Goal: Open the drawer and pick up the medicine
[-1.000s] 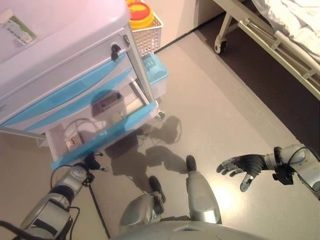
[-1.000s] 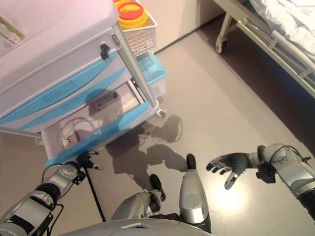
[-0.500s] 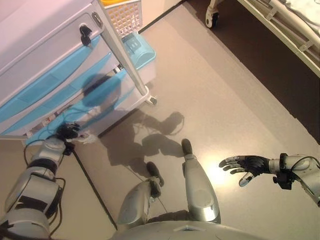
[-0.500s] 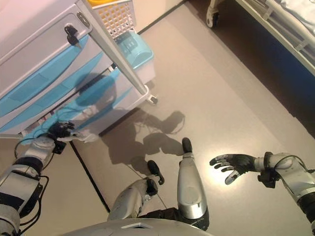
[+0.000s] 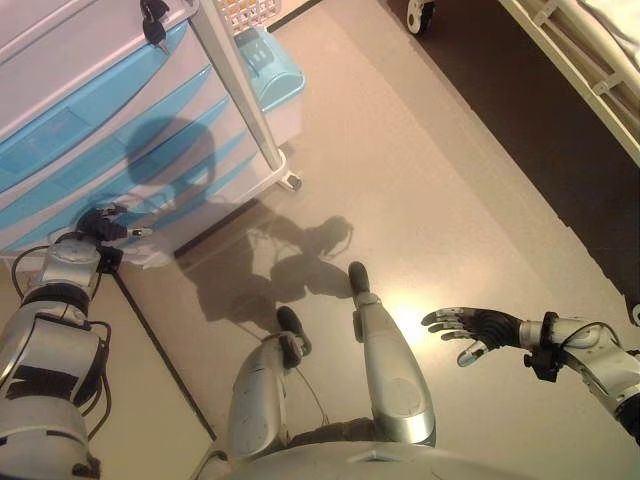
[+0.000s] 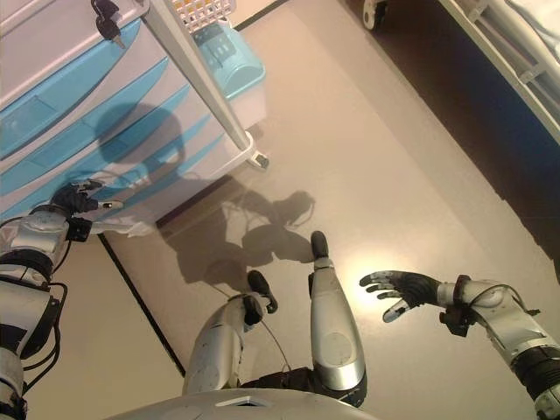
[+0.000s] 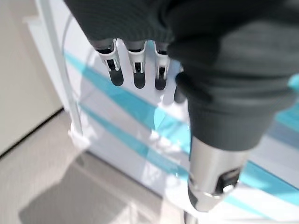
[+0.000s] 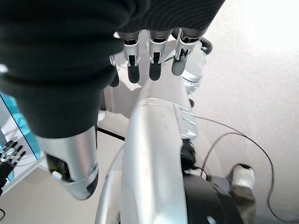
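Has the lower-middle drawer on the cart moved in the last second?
Yes. The lower-middle drawer, pulled out a second ago, now sits flush with the cart's other drawers; the left hand rests against it.

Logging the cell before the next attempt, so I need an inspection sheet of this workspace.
Surface: beige floor, bare.
Job's things: the cart's blue-fronted drawers all look pushed in; no medicine is visible.
Clutter: keys hang in the cart's top lock; a blue-lidded bin is at the cart's side.
Hands: left hand is open, fingers at the lower-middle drawer front; right hand is open and empty, over the floor.
Cables: a thin one on the floor near the robot's legs; black ones along its arms.
Surroundings: a bed frame with a caster wheel is on the robot's right.
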